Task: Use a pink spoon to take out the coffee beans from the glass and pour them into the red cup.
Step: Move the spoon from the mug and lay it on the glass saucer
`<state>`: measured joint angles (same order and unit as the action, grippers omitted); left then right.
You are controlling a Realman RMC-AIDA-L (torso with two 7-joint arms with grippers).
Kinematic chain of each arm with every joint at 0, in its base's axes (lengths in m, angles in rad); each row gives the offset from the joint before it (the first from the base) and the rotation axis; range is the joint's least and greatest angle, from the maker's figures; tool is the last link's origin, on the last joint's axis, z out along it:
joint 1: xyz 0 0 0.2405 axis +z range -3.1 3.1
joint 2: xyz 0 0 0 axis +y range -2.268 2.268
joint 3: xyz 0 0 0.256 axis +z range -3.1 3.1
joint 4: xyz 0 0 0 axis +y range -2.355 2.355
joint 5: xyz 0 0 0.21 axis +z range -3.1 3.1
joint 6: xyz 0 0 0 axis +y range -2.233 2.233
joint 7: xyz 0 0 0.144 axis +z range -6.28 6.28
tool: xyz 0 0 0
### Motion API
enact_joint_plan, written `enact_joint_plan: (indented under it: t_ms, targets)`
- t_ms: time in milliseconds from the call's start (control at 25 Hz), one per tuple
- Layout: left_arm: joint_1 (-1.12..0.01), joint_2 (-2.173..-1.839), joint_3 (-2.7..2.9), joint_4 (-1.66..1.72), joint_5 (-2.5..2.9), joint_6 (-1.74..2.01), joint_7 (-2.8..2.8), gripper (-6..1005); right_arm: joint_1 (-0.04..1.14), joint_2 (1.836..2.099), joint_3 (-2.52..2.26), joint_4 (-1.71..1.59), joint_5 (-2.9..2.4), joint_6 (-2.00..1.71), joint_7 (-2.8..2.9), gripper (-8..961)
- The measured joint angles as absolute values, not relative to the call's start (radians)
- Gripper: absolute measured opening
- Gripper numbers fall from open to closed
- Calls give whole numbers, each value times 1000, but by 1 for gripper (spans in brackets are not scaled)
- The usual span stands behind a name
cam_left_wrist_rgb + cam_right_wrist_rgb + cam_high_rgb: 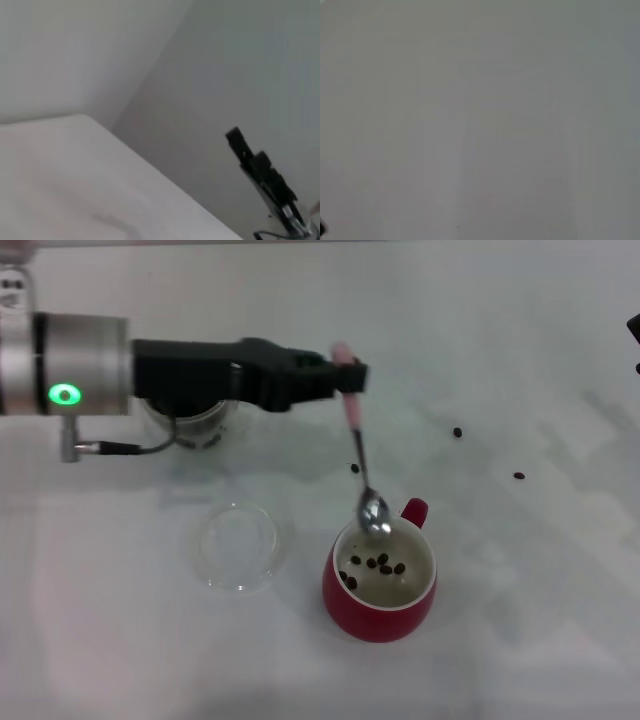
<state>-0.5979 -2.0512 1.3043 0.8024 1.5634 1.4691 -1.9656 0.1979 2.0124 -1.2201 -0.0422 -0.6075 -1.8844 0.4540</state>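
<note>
In the head view my left gripper (pixel 346 375) is shut on the pink spoon (pixel 358 450), which hangs steeply with its silver bowl (pixel 375 513) just over the far rim of the red cup (pixel 380 585). Several coffee beans (pixel 378 565) lie on the cup's off-white bottom. The glass (pixel 190 420) stands behind my left arm and is mostly hidden by it. My right gripper (pixel 633 330) shows only as a dark tip at the right edge.
A shallow clear round dish (pixel 238 545) lies left of the cup. Loose beans (pixel 457 432) (pixel 519 476) lie on the white table to the right, and one (pixel 354 468) lies beside the spoon's neck.
</note>
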Motion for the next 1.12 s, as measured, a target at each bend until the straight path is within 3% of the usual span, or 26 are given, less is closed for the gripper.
enact_joint_plan:
  t_ms: [480,1120]
  targets:
    - [-340,-2018,1082,858,1565,1533,-1964,133,196,2012,-1207,-43,-595,-1886,462,769]
    - [-316,-2045,976,668,1660,1453,-1875,159,197,2015,-1211,-40,-593,-1915,476,769]
